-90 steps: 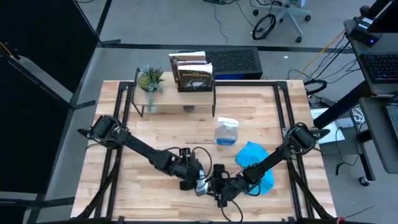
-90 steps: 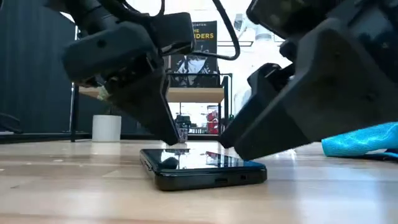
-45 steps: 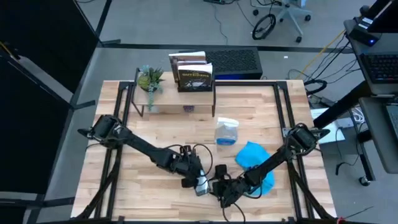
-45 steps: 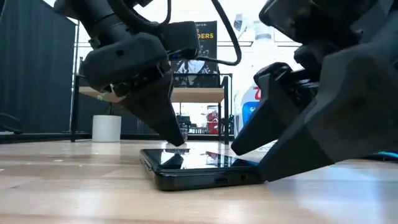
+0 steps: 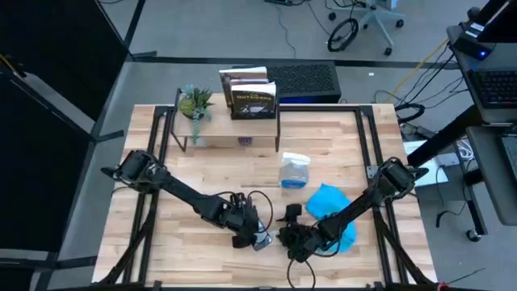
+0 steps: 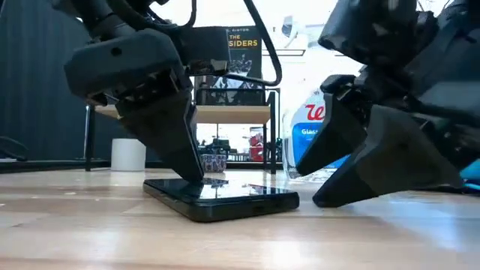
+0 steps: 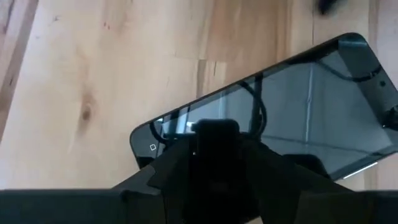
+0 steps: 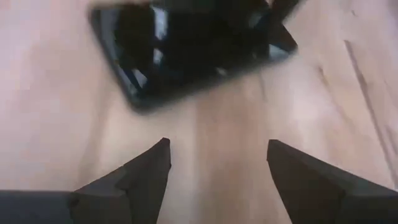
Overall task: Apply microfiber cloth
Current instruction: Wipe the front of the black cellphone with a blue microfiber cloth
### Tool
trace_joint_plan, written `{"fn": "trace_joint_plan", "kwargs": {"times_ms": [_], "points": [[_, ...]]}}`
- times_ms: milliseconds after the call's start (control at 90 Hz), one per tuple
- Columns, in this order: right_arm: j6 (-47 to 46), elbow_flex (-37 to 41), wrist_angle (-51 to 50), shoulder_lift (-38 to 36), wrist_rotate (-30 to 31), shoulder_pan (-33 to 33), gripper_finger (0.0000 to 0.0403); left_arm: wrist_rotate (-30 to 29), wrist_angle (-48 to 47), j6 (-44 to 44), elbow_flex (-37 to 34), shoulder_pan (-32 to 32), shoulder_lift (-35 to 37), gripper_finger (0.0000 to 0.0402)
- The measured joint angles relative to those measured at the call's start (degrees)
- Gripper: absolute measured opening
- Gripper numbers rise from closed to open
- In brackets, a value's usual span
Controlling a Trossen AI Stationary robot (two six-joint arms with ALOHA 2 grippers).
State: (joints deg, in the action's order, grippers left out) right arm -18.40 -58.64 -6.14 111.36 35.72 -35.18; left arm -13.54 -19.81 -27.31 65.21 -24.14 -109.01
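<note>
Table (image 5: 210, 174) first: one butcher-block wood top, pale planks, black metal frame rails down both sides. You have two dark arms on it, both reaching toward the near middle. One small shelf (image 5: 234, 129) stands at the far edge with one potted plant (image 5: 195, 103) and two upright books (image 5: 249, 94).

One microfiber cloth (image 5: 329, 204), bright turquoise, soft and crumpled in a heap, lies right of centre on the bare wood; your right arm crosses over it, and the right gripper (image 5: 292, 238) sits just beyond its near-left edge, not touching it. Right fingers (image 8: 140, 177) are spread wide with nothing between them, tips low over the wood beside the phone.

One spray bottle (image 5: 295, 170), clear plastic with a blue label, sits just behind the cloth.

One phone (image 6: 221, 196), flat black glossy slab, lies screen up. Left gripper (image 6: 187, 169) presses down on its far-left end; you cannot tell how far its fingers are parted.
</note>
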Motion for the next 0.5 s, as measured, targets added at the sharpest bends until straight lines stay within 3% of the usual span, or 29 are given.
{"fn": "trace_joint_plan", "kwargs": {"times_ms": [200,344,500], "points": [[0.4,0.0,7.1,-3.3,-1.6,-1.1,0.0249,-0.1,1.8,-1.3,0.0,1.1,0.0,0.0140],[4.0,0.0,16.7,-0.2,-2.7,-1.6,0.0249,0.0,4.5,-1.4,0.0,2.9,0.0,0.0140],[4.2,0.0,21.4,4.0,-5.9,-1.3,0.0249,0.0,1.4,-2.1,0.4,3.6,1.8,0.0140]]}}
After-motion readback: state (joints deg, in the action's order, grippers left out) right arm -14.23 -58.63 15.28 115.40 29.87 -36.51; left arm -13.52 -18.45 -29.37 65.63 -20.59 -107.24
